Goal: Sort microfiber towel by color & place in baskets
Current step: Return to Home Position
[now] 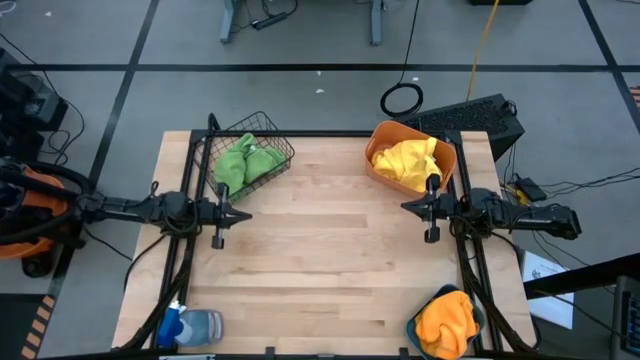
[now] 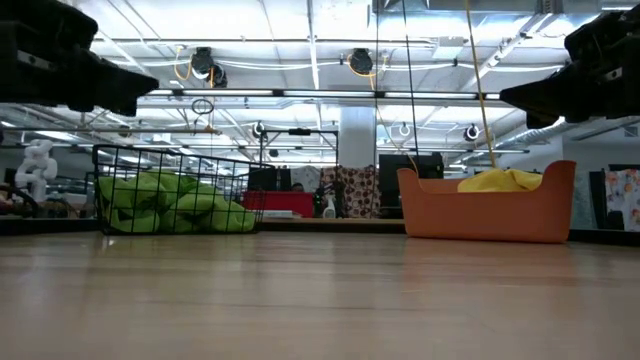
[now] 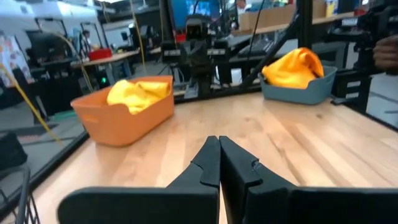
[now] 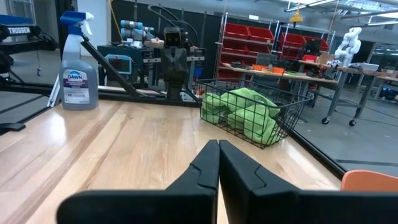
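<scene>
Green towels [image 1: 246,162] lie in the black wire mesh basket [image 1: 281,142] at the table's far left; they show too in the low view [image 2: 180,205] and the right wrist view [image 4: 245,113]. Yellow towels [image 1: 405,160] fill the orange basket [image 1: 386,133] at the far right, also seen in the left wrist view [image 3: 139,93]. Orange towels [image 1: 445,322] sit in the dark teal basket [image 1: 413,325] at the near right corner. My left gripper [image 1: 245,214] hovers shut above the table's left side. My right gripper [image 1: 406,207] hovers shut above the right side.
A blue-and-white spray bottle [image 1: 190,326] lies at the table's near left corner and shows standing in the right wrist view [image 4: 78,62]. The wooden table's middle [image 1: 320,250] lies bare between the two grippers. Black frame rails run along the table's edges.
</scene>
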You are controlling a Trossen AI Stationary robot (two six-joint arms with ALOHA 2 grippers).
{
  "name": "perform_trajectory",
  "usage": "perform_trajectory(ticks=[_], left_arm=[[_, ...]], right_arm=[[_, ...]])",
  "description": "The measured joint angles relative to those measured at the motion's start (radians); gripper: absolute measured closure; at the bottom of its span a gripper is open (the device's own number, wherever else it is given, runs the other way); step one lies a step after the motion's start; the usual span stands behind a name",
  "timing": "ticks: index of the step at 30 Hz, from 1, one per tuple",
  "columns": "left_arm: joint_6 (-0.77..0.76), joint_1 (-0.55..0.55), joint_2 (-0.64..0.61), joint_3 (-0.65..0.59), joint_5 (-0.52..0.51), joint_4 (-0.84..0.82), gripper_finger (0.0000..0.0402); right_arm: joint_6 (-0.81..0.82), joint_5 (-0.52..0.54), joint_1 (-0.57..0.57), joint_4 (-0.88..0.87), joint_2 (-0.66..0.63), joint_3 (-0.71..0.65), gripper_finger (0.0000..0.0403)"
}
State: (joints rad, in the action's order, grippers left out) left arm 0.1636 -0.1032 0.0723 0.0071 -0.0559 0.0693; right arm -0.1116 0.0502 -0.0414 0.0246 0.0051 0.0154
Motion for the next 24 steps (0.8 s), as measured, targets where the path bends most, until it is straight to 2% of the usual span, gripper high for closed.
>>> perform_trajectory(ticks=[7, 11, 24], left_arm=[[-0.041, 0.014, 0.0, 0.0, 0.0, -0.04, 0.0402], [-0.051, 0.02, 0.0, -0.001, 0.0, -0.042, 0.0402], [-0.054, 0.019, 0.0, -0.001, -0.001, -0.048, 0.0402]], right_arm=[[0.012, 0.002, -0.005, 0.0, 0.0, 0.0, 0.0399], [0.037, -0.055, -0.005, -0.009, 0.0, 0.0, 0.0399], [0.11, -0.059, 0.007, -0.009, 0.0, -0.001, 0.0399]])
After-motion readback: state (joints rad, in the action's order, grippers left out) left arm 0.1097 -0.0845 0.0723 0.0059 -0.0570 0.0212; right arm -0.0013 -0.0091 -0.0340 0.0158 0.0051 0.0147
